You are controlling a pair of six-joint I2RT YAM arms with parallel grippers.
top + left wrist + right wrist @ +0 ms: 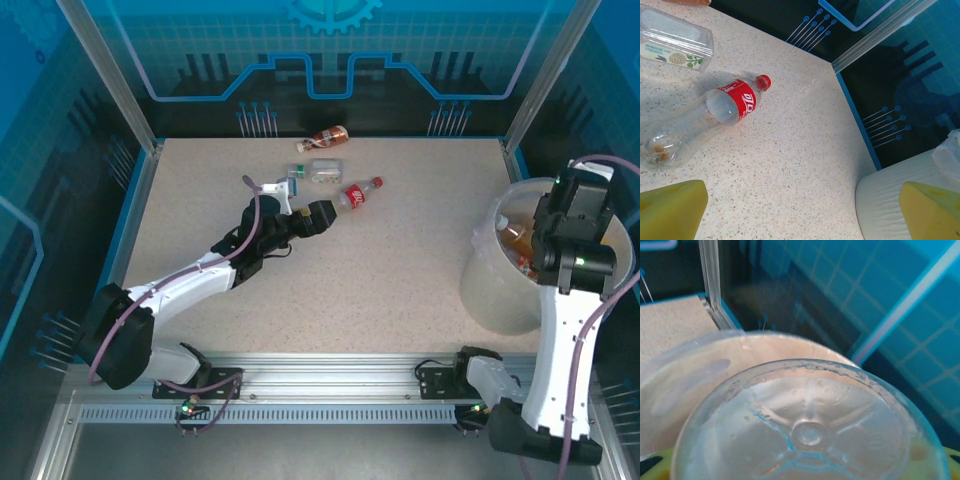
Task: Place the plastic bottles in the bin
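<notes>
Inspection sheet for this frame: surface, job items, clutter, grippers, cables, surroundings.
Surface: speckled table, no spills seen.
Job's things: red-labelled bottle, brown bottle and squarish clear bottle lie on the table; bin at right holds bottles.
Clutter: nothing seen.
Grippers: left gripper open beside the red-labelled bottle; right gripper shut on clear bottle above the bin.
Cables: purple cable along each arm.
Surroundings: blue panels, aluminium frame.

Three plastic bottles lie at the far middle of the table [400, 270]: one brown bottle [327, 134], one green-labelled bottle [324, 170] and one red-labelled bottle [358, 196]. A fourth, a clear bottle [810, 435], is over the one bin [485, 290] at the right. The bottles inside it cannot be counted.
</notes>
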